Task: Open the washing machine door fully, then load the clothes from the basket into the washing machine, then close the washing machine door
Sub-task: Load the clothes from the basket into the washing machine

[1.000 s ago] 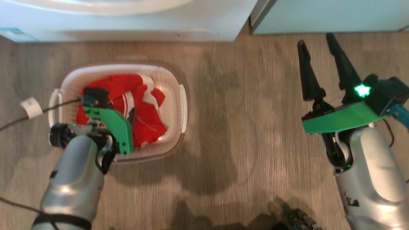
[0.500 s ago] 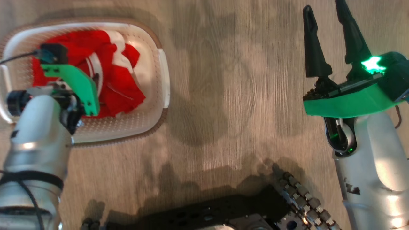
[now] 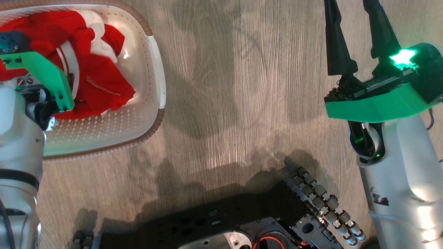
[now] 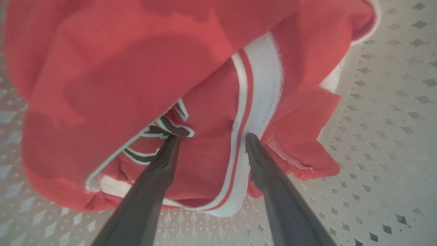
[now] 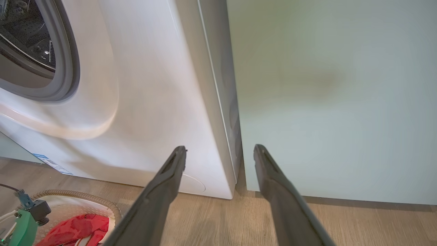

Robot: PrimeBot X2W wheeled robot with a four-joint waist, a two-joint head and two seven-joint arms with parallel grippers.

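My left gripper (image 4: 212, 138) is down in the small cream-white perforated plastic basket with the brown rim (image 3: 157, 114), which stands on the grey wood-look floor (image 3: 225, 86). Its two dark fingers are spread wide on either side of a fold in the bright red jersey clothes with white bands (image 4: 136, 68). Nothing is pinched yet, and I cannot tell whether the tips press into the fabric.

My right gripper (image 5: 220, 148) is also spread wide and empty. It hangs above bare floor, pointing at the seam between the white front-loading washing machine (image 5: 146, 85) and the pale mint-green cabinet panel (image 5: 324, 102).

The grey-ringed steel drum mouth (image 5: 65, 65) is uncovered, so I judge the door-opening step done, though I cannot tell how far the door swings. All the red clothes I can see lie in the basket, so loading has barely begun. I have yet to grasp them, carry them to the drum and close the door.
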